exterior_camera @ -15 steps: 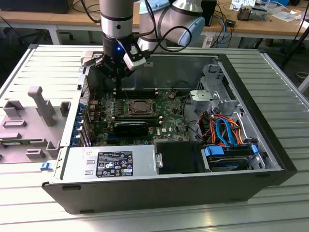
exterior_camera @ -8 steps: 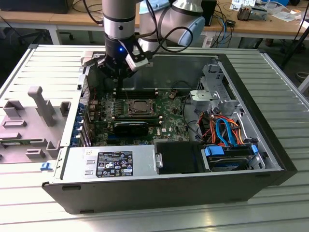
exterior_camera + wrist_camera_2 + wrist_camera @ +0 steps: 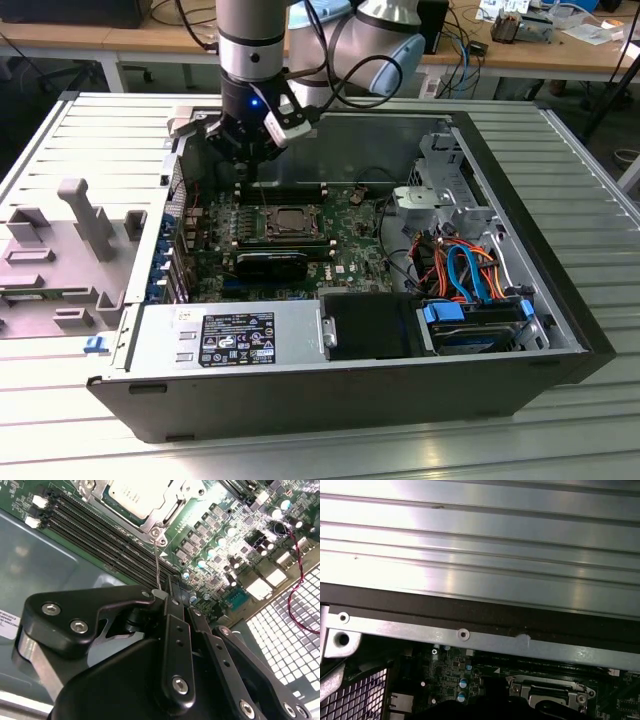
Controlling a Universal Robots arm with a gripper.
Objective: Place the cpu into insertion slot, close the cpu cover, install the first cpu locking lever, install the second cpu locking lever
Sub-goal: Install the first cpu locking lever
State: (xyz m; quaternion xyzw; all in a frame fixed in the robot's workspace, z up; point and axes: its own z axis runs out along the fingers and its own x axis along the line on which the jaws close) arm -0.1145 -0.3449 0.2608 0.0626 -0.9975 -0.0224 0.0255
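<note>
The cpu [image 3: 289, 218] sits flat in its slot on the green board [image 3: 350, 255], near the middle of the open computer case [image 3: 560, 300]. The cpu cover [image 3: 157, 517] looks shut down over it, like a thin silver frame around the grey chip, so I think the first 2 steps are done. In the second wrist view a thin wire lever [image 3: 158, 565] runs from the cover's corner down to the tips of the gripper [image 3: 167, 596], at about 6 o'clock from the chip. The black fingers [image 3: 172, 625] are pressed close together there, and they seem to pinch the end of that lever, though I can't be sure they really hold it. So my guess is that a lever is being worked on right now, and at least 1 lever is not locked yet. In the exterior view the gripper [image 3: 247, 150] hangs just above the board, at about 11 o'clock from the chip. The case lies on its side on a table [image 3: 90, 130] of silver metal slats. A grey plastic holder [image 3: 70, 240] rests on the table at 9 o'clock from the case. Inside the case are a silver box with a black label [image 3: 235, 338] and orange and blue cables [image 3: 465, 265]. Behind, at 12 o'clock, are wooden desks [image 3: 120, 40] with wires.
</note>
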